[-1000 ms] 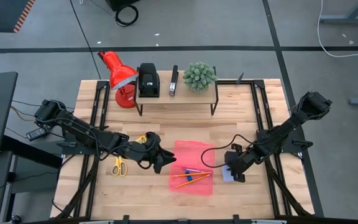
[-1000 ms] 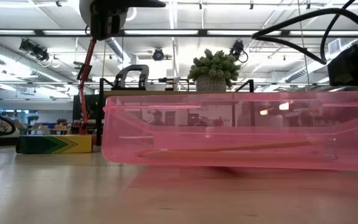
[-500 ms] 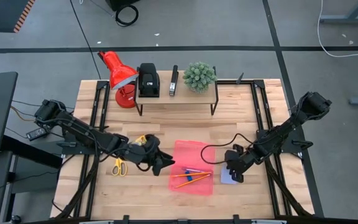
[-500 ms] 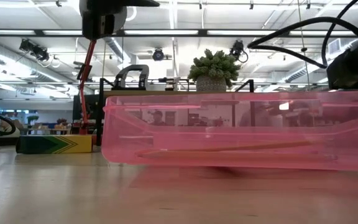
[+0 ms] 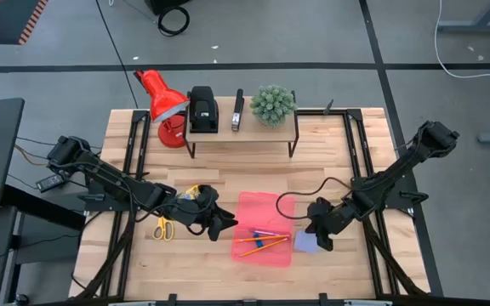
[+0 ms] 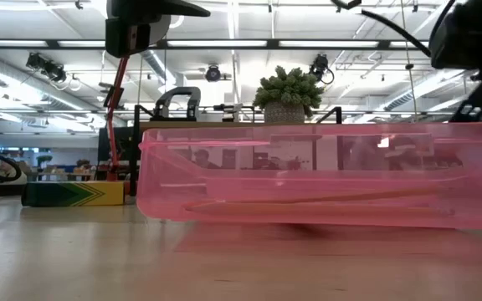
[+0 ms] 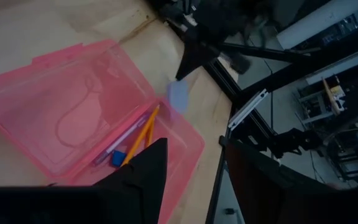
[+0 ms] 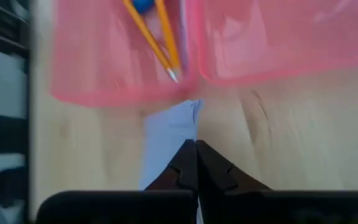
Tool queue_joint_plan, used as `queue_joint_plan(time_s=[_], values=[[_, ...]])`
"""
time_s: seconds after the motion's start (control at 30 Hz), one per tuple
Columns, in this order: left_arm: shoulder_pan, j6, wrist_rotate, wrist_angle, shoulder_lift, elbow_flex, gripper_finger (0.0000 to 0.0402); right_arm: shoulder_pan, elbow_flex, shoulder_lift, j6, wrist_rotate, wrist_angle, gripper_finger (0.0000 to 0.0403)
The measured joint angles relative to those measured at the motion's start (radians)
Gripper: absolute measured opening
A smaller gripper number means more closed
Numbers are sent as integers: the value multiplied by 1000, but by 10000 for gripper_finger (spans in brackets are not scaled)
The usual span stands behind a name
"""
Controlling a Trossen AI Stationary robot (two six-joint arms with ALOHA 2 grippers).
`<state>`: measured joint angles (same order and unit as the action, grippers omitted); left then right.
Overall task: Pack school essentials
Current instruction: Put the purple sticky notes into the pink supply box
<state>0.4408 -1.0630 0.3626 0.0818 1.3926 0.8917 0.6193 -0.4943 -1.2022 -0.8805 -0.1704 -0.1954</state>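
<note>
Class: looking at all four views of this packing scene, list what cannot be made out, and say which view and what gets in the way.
- Right claw: whether it truly grips the notepad; its own fingers cover the edge.
- Crayon box: hidden under the left arm in the high view.
- Scissors: too small for detail.
- Case contents: blurred through its pink wall in the low view.

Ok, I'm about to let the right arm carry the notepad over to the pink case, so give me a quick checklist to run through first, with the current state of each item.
1. Right gripper shut on the notepad: ok, the fingers meet over its edge in the right wrist view.
2. Notepad outside the pink case, next to its right side: ok.
3. Case open to receive it: ok, lid laid flat.
4. Room in the tray: cannot tell; two orange pencils, a pen and a blue eraser already lie there.
5. Left gripper clear of the path: ok, it is held up at the case's left edge.
6. Scissors still to pack: ok, on the table to the left.
</note>
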Motion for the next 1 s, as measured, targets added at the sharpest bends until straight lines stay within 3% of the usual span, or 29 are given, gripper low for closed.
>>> queue_joint_plan(time_s=[0.27, 0.47, 0.67, 1.0], values=[[0, -3, 0, -4, 0, 0, 172, 0, -6, 149, -30, -9, -32, 2], [-1, 1, 0, -14, 0, 0, 172, -6, -108, 183, 19, -57, -34, 2], [-7, 2, 1, -26, 0, 0, 172, -66, -206, 62, 46, -56, 3, 2], [-10, -22, 1, -25, 0, 0, 172, -164, -268, -177, 92, 147, 126, 2]])
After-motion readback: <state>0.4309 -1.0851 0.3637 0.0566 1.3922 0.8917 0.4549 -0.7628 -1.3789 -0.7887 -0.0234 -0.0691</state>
